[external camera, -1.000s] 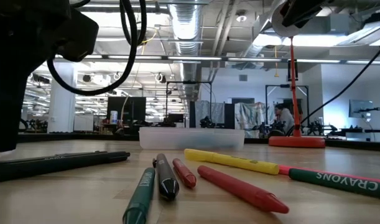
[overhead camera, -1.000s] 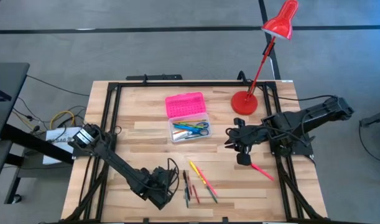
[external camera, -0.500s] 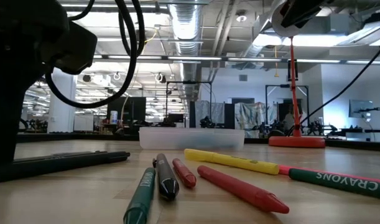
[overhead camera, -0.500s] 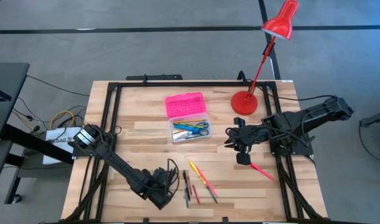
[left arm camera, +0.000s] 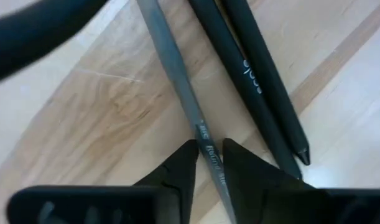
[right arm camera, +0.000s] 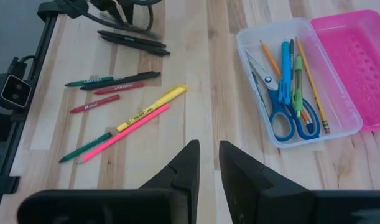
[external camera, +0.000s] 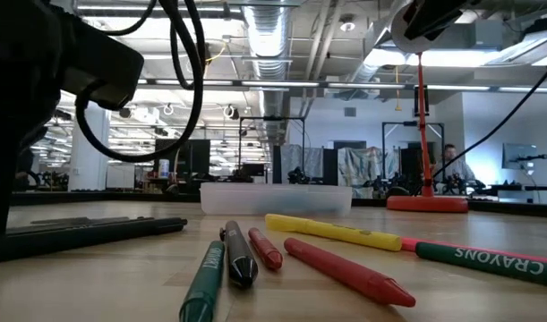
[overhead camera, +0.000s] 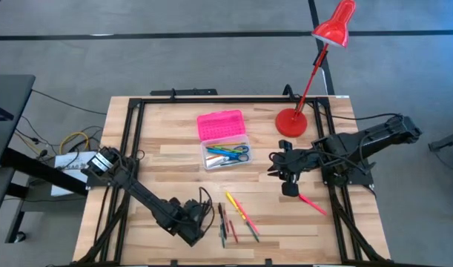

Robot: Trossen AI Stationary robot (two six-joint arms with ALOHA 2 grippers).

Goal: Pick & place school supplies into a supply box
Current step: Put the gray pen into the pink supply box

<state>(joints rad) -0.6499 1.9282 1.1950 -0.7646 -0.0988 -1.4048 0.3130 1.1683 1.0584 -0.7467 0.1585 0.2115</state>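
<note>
The grey pen [left arm camera: 177, 87] lay flat on the wood, running from the top centre of the left wrist view down to the bottom centre, slim and plain with small print near its lower end. The left gripper [left arm camera: 208, 155] had its two dark fingertips [left arm camera: 186, 158] on either side of that printed end, still closing across the pen's width; this looked like the right hold for lifting one pen without dragging its neighbours. Two black pens [left arm camera: 252, 81] lay just beside it, towards the upper right of that view, close enough that a sloppy lift might disturb them. In the high view this all sat at the lower centre of the table [overhead camera: 174, 159], with a loose scatter of crayons and markers [overhead camera: 237, 215] just to the right. The supply box [overhead camera: 205, 156] sat above them at mid-frame, well apart. Its pink lid [overhead camera: 220, 124] was folded back, so the clear base was free to receive things. Blue-handled scissors [right arm camera: 283, 118] and a few pencils were already inside. The right gripper [overhead camera: 285, 178] hung right of the box with a pink pen [overhead camera: 311, 202] by it; it was slightly open. A red lamp [overhead camera: 291, 122] stood at the upper right.
</note>
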